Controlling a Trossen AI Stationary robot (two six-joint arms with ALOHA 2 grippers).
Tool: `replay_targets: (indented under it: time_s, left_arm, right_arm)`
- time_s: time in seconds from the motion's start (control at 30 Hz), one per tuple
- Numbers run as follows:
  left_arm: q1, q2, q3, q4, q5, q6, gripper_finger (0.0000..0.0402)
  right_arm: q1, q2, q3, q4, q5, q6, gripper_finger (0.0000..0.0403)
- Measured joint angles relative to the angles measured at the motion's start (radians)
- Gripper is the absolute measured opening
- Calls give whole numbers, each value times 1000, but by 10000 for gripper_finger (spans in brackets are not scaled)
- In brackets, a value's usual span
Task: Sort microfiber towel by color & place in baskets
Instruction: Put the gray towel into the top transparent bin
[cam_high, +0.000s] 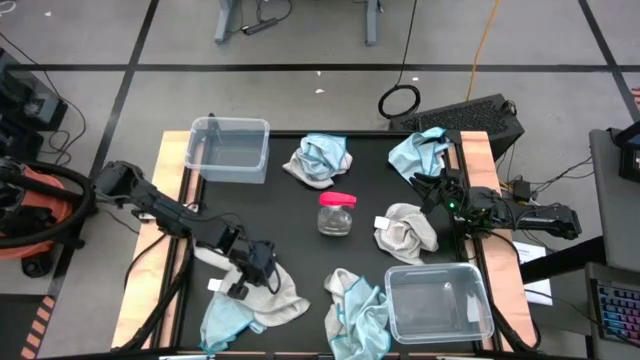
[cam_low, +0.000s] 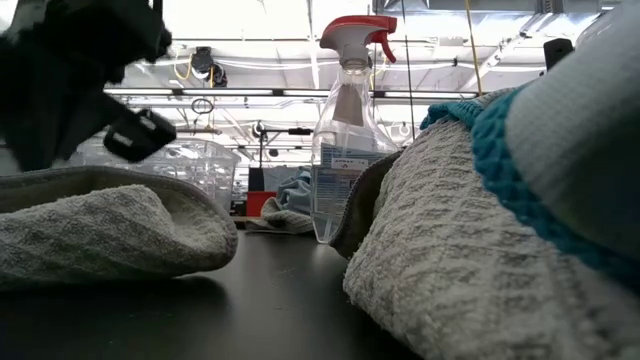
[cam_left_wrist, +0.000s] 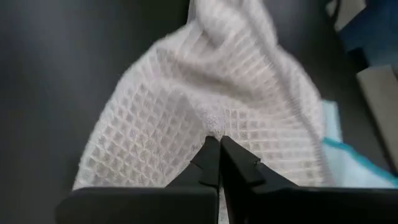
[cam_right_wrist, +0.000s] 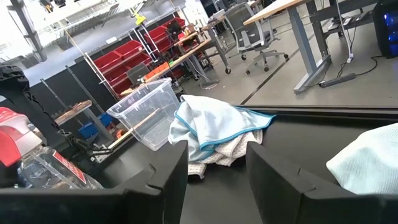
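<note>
On the black tabletop, two clear baskets sit at opposite corners, one far left, one near right. The left gripper has its jaws shut and empty above a white towel, whose long axis runs diagonally beside a blue towel. The right gripper waits with jaws apart, empty, near another white towel.
</note>
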Motion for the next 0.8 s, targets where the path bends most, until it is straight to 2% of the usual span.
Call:
replay_targets:
  time_s: [0.27, 0.5, 0.63, 0.8]
  left_arm:
    - [30, -116, 68, -81, -79, 61, 4]
    - [28, -108, 67, -138, -80, 58, 48]
    - [27, -91, 68, -127, -96, 60, 111]
    - [28, -30, 68, -132, -145, 49, 241]
  right_arm:
    - [0, 0, 0, 1, 0, 0, 153]
    - [0, 0, 0, 0, 0, 0, 153]
    - [0, 0, 0, 0, 0, 0, 153]
    - [0, 0, 0, 0, 0, 0, 153]
